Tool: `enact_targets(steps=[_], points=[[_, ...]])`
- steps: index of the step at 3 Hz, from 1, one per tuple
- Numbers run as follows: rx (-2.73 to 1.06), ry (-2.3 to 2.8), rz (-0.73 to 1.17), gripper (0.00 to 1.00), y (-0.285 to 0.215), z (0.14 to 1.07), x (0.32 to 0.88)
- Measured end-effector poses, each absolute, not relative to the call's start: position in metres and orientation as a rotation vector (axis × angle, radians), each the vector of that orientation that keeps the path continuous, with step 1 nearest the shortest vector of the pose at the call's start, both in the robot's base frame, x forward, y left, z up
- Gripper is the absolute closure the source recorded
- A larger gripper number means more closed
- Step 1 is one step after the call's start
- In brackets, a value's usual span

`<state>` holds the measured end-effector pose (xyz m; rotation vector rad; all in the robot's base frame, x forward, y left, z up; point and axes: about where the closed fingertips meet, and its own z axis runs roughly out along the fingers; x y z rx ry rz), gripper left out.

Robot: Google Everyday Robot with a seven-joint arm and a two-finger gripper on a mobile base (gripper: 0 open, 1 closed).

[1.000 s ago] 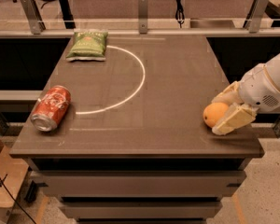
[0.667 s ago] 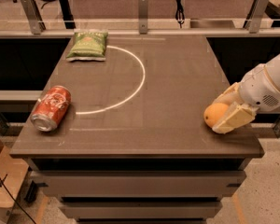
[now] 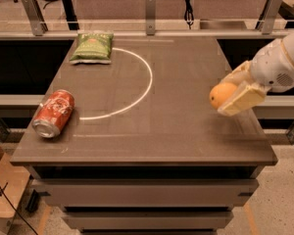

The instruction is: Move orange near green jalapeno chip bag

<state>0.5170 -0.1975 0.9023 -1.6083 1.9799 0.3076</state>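
— Where's the gripper (image 3: pixel 231 95)?

— Over the right side of the table (image 3: pixel 186 77), at the end of the pale arm (image 3: pixel 279 62) that reaches in from the right edge. It is clamped on the orange (image 3: pixel 220 95): one finger (image 3: pixel 241 101) lies across the near side of the fruit and the other sits behind it.

— Is the orange resting on the table?

— It looks to be held a little above the top, though I can't say so for sure.

— And the bag?

— The bag (image 3: pixel 92 46) lies flat at the far left corner, well apart from the orange and just outside the white arc (image 3: pixel 146 84) painted on the top.

— Anything else there?

— A red can (image 3: pixel 54 113) on its side near the left edge, its open end towards the front, close to where the arc ends.
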Motion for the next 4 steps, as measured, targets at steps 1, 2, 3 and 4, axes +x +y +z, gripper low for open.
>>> enact_targets(steps=[1, 2, 3, 4], points=[[-1.578, 1.892, 0.256, 1.0, -0.193, 0.965, 0.529], [-1.561, 1.85, 0.213, 1.0, -0.195, 0.991, 0.535], [-1.546, 1.854, 0.277, 1.0, -0.18, 0.977, 0.54], [-1.53, 1.852, 0.331, 1.0, -0.167, 0.967, 0.545]])
